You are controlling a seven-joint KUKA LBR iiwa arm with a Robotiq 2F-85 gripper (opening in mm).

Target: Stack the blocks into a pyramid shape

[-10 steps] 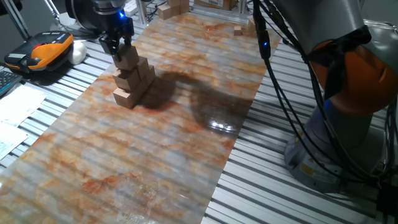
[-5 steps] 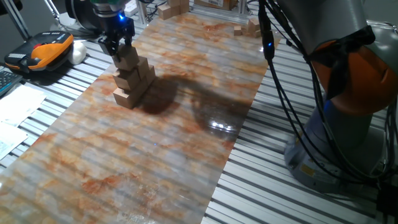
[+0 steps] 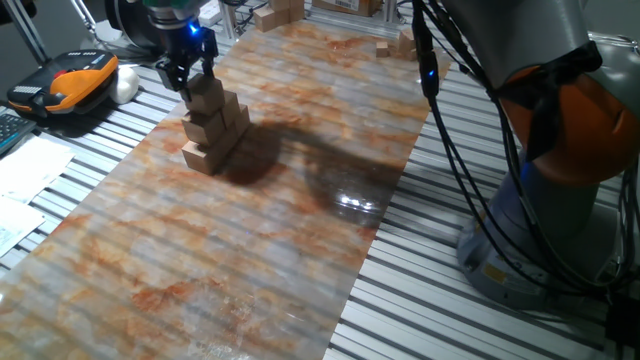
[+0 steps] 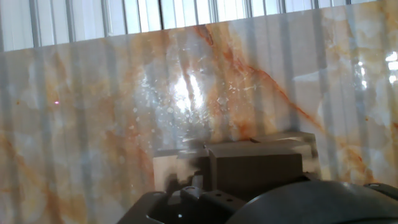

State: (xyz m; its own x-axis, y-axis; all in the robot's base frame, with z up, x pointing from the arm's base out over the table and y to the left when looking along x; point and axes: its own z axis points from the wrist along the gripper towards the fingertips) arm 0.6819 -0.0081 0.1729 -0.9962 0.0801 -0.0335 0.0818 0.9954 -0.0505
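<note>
The blocks [image 3: 214, 128] stand as a stepped pile on the marble-patterned board [image 3: 300, 200], at its far left. The top block [image 3: 209, 92] rests on the two tiers below, and the front bottom block [image 3: 199, 156] sticks out toward me. My gripper [image 3: 188, 78] hangs right over the top block, fingers spread at its upper edges, and looks open. In the hand view the top block [image 4: 255, 167] fills the lower middle, with lower blocks [image 4: 171, 167] showing beside it. The fingers themselves show at the bottom of that view.
Small wooden pieces [image 3: 398, 44] lie at the board's far right edge, and more wood [image 3: 278, 12] is heaped at the back. An orange-black device [image 3: 70, 80], a white object [image 3: 126, 84] and papers [image 3: 25, 180] sit left of the board. The arm's base [image 3: 560, 170] and cables stand on the right.
The gripper has opened wider over the top block, which stayed in place on the pile. Nothing else has moved.
</note>
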